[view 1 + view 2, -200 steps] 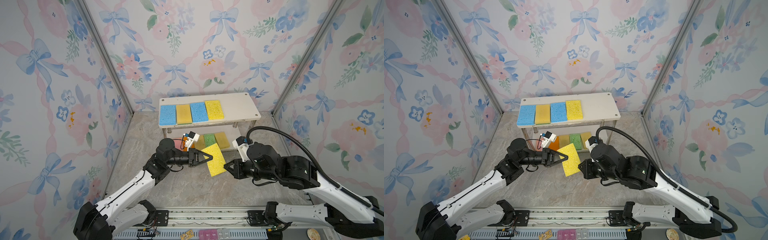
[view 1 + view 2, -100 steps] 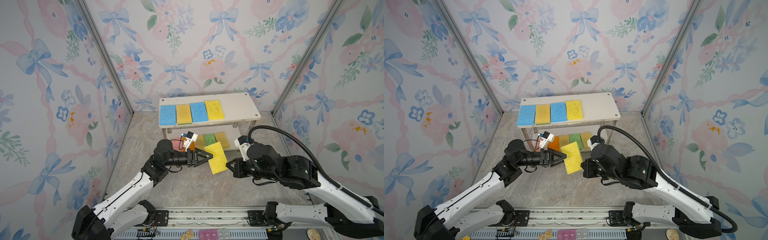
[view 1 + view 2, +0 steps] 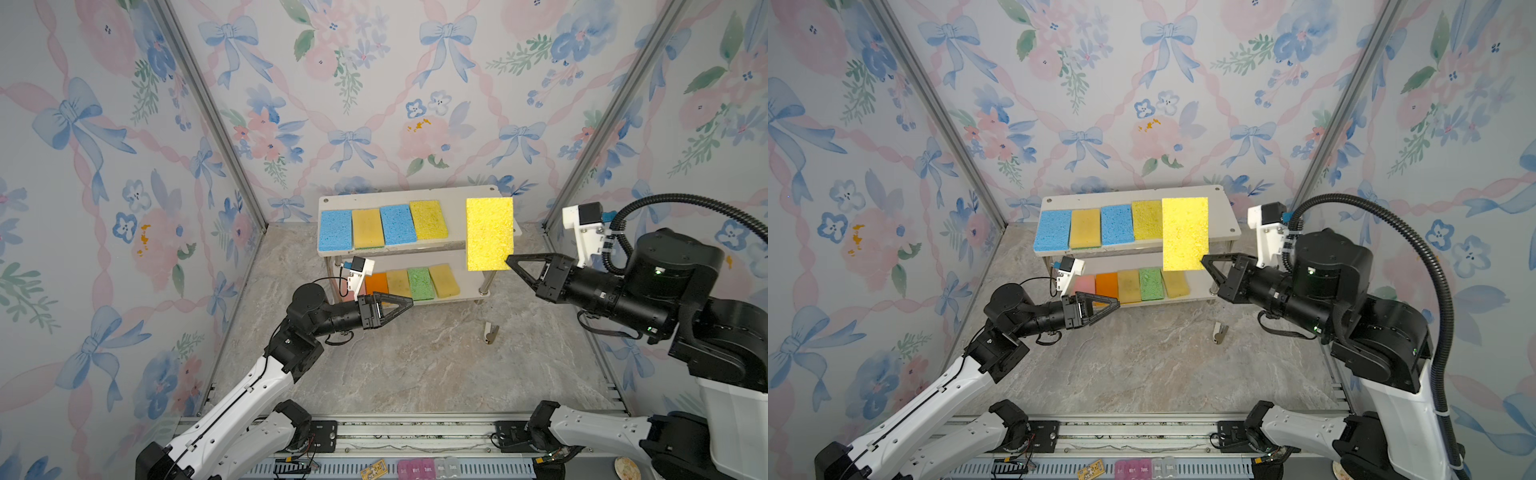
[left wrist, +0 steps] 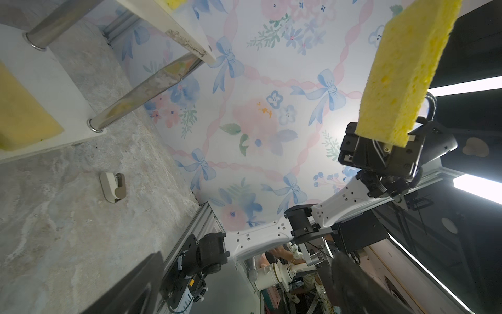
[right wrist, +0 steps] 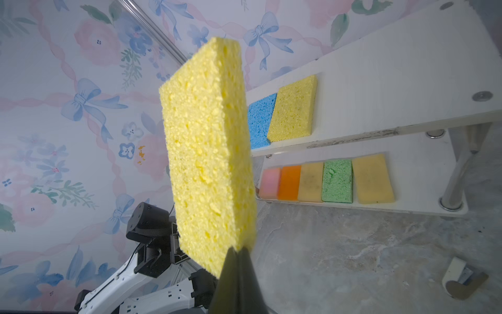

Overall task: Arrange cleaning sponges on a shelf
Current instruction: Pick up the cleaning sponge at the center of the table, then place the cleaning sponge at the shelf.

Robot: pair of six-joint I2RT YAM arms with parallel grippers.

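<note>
My right gripper (image 3: pixel 509 261) is shut on the lower corner of a bright yellow sponge (image 3: pixel 489 235), which stands upright in the air in front of the right end of the shelf (image 3: pixel 457 195). The right wrist view shows the same sponge (image 5: pixel 209 152) pinched at my right gripper (image 5: pixel 239 250). Blue, mustard, blue and yellow sponges (image 3: pixel 397 224) lie on the top board. Pink, orange, mustard, green and mustard sponges (image 5: pixel 336 180) lie on the lower board. My left gripper (image 3: pixel 409 301) is open and empty, held well above the floor in front of the lower board's middle.
A small grey clip (image 3: pixel 490 332) lies on the marble floor in front of the shelf's right leg (image 3: pixel 484 286). Floral walls close in the left, back and right sides. A metal rail (image 3: pixel 395 432) runs along the front edge.
My left gripper has opened and let go of the yellow sponge. My right gripper has carried the sponge up and to the right, from mid-floor to the shelf's right end.
</note>
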